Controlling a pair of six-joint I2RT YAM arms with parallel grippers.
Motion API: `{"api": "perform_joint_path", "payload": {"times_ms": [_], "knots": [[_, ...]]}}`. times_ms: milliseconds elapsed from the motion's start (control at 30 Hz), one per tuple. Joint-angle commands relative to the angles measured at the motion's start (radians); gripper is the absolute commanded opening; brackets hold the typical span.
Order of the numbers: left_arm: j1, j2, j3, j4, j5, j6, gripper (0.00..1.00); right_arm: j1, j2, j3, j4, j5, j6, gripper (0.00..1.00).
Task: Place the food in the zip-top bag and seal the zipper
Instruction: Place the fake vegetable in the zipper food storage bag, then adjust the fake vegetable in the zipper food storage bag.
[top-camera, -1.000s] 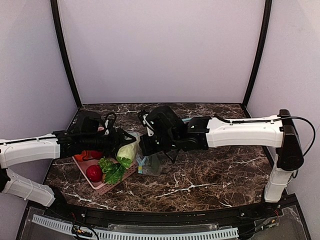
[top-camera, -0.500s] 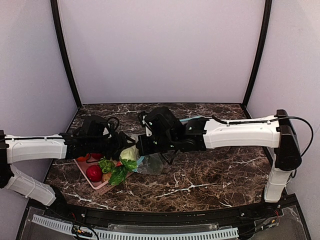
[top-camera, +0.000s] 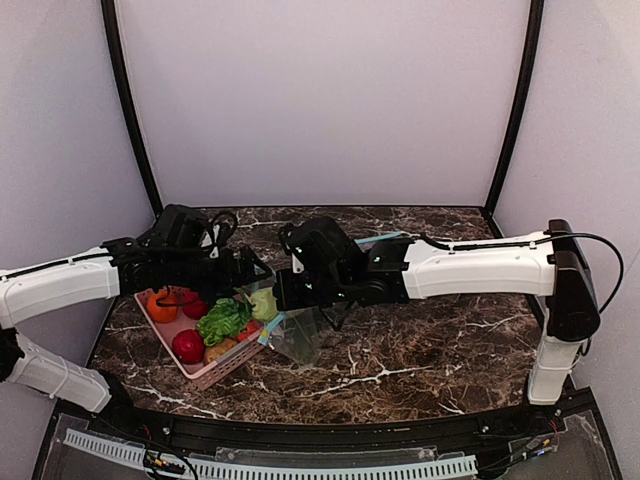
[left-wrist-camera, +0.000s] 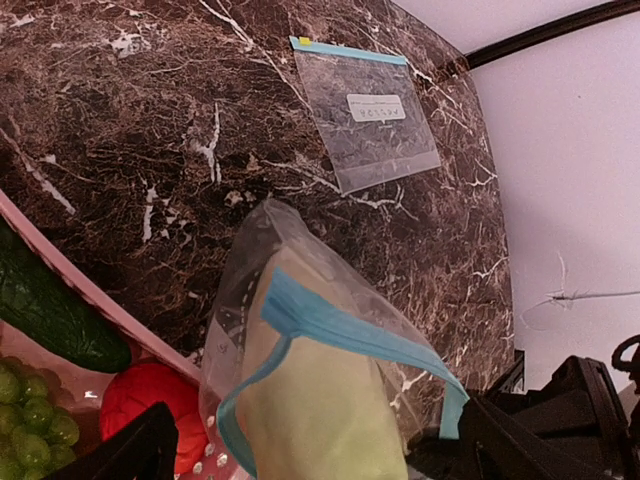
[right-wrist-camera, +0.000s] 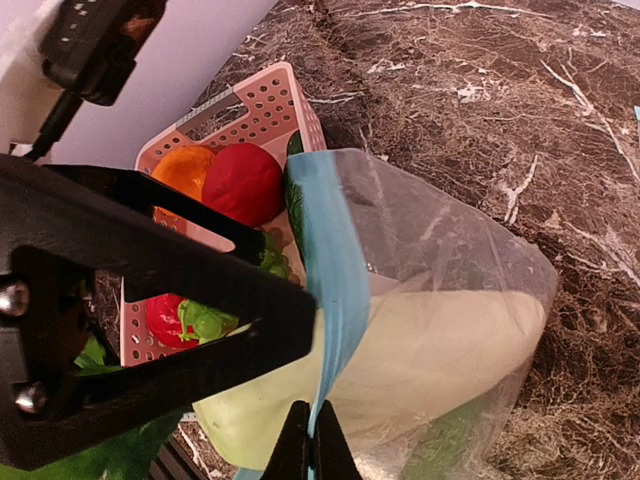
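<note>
The zip-top bag (right-wrist-camera: 470, 270) hangs open, its clear body sagging onto the marble (top-camera: 297, 338). My right gripper (right-wrist-camera: 312, 440) is shut on the teal zipper (right-wrist-camera: 335, 290) at the mouth edge. A long pale cabbage piece (right-wrist-camera: 430, 345) lies partly inside the bag, one end sticking out of the mouth (left-wrist-camera: 320, 400). My left gripper (left-wrist-camera: 320, 445) is open, its black fingers (left-wrist-camera: 135, 455) standing either side of the bag mouth and touching nothing. Leafy lettuce (top-camera: 222, 320) rests on the pink basket (top-camera: 215, 372).
The basket also holds a red round piece (top-camera: 188, 346), an orange one (top-camera: 161, 305), a cucumber (left-wrist-camera: 50, 312) and grapes (left-wrist-camera: 30, 412). A second clear bag (left-wrist-camera: 367, 115) lies flat at the back, behind my right arm. Walls enclose the table on three sides.
My left gripper has opened and let go of the cabbage piece, which now sits in the bag mouth. The left arm still reaches in over the basket. The lettuce now lies on the basket.
</note>
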Motion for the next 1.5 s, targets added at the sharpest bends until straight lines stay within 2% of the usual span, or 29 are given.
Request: {"api": "perform_joint_path", "payload": {"times_ms": [0, 300, 433, 600, 767, 833, 967, 1467], "knots": [[0.003, -0.060, 0.041, -0.191, 0.000, 0.119, 0.99, -0.001, 0.005, 0.007, 0.013, 0.026, 0.012, 0.00], [0.004, -0.206, 0.053, -0.393, 0.005, 0.218, 0.99, -0.009, 0.001, 0.007, 0.014, 0.018, 0.010, 0.00], [0.004, -0.287, -0.017, -0.367, 0.050, 0.187, 0.98, -0.009, 0.001, 0.010, 0.016, 0.014, 0.005, 0.00], [0.006, -0.341, -0.070, -0.282, 0.085, 0.143, 0.79, -0.009, 0.003, 0.012, 0.023, -0.003, -0.001, 0.00], [0.006, -0.310, -0.080, -0.193, 0.125, 0.134, 0.67, -0.009, 0.001, 0.007, 0.036, -0.021, -0.006, 0.00], [0.006, -0.289, -0.082, -0.162, 0.141, 0.134, 0.58, -0.009, 0.001, 0.006, 0.041, -0.026, -0.005, 0.00], [0.005, -0.242, -0.085, -0.115, 0.157, 0.138, 0.49, -0.010, 0.001, 0.006, 0.046, -0.036, -0.006, 0.00], [0.005, -0.152, -0.185, 0.097, 0.266, 0.055, 0.25, -0.010, 0.011, 0.017, 0.067, -0.062, -0.003, 0.00]]}}
